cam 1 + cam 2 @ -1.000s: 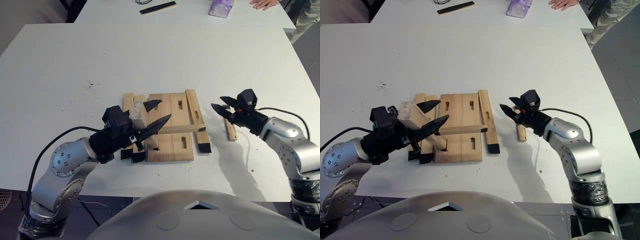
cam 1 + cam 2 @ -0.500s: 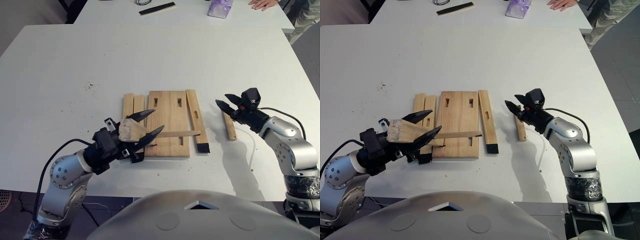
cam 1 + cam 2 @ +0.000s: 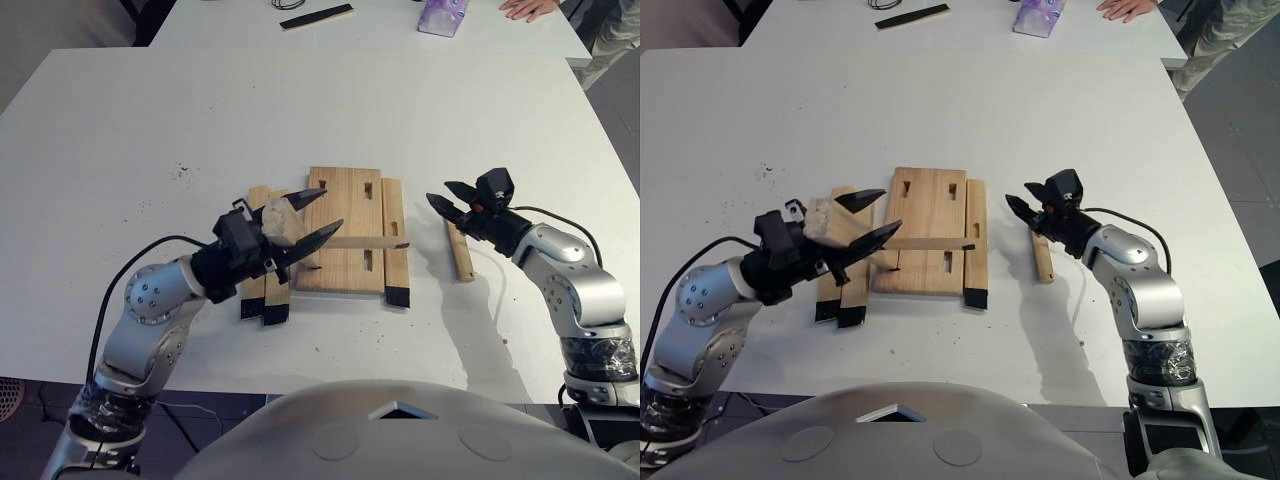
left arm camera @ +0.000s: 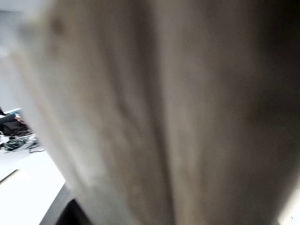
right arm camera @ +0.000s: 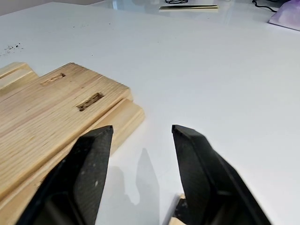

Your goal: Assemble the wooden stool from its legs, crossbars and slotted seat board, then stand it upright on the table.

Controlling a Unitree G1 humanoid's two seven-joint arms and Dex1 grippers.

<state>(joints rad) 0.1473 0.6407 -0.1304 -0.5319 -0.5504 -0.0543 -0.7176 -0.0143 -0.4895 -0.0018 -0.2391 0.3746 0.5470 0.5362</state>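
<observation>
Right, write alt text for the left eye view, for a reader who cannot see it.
The left gripper holds a wooden leg whose crossbar reaches over the slotted seat board, flat on the table. The open right gripper hovers by a loose wooden piece right of the board.

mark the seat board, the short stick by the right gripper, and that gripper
seat board (image 3: 345, 210), left eye view, bare wood between the slots
short stick (image 3: 462, 258), left eye view, middle of its length
right gripper (image 3: 437, 191), left eye view, midway between fingertips
</observation>
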